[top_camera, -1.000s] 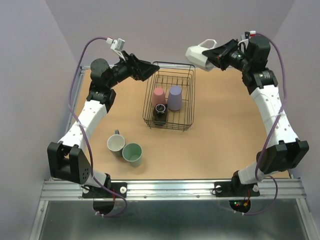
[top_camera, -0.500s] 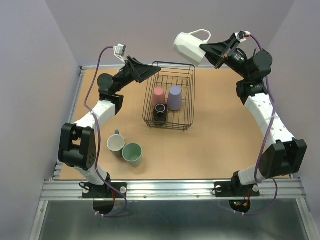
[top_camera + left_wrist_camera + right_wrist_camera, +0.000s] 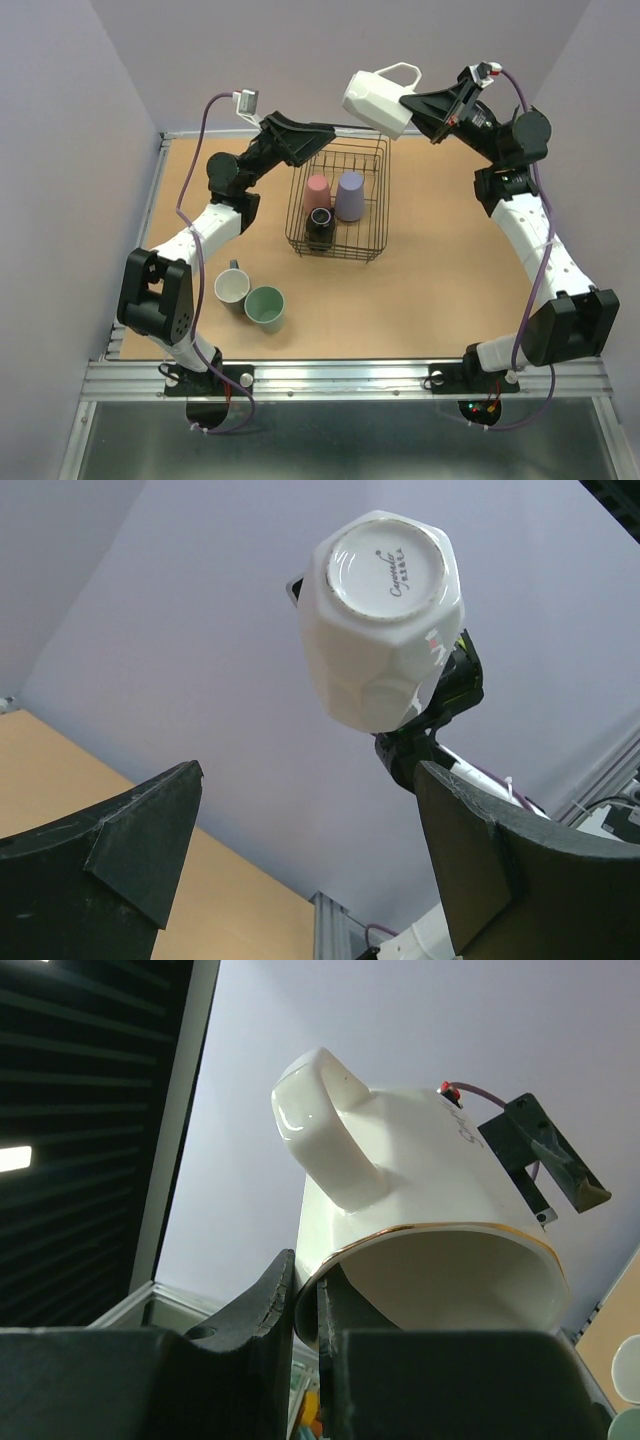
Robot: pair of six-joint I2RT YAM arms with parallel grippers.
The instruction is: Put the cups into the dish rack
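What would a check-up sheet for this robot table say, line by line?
Surface: tan table top.
Job's things: pink cup, lavender cup and dark cup in the dish rack; white mug in the air above the rack's far edge; cream-inside mug and green cup side by side on the table.
Clutter: nothing seen.
Grippers: right jaws shut on the white mug's rim; left jaws open, empty, pointing at that mug.
Cables: purple cables loop along both arms.
Surroundings: pale purple walls; metal rail at the near edge.
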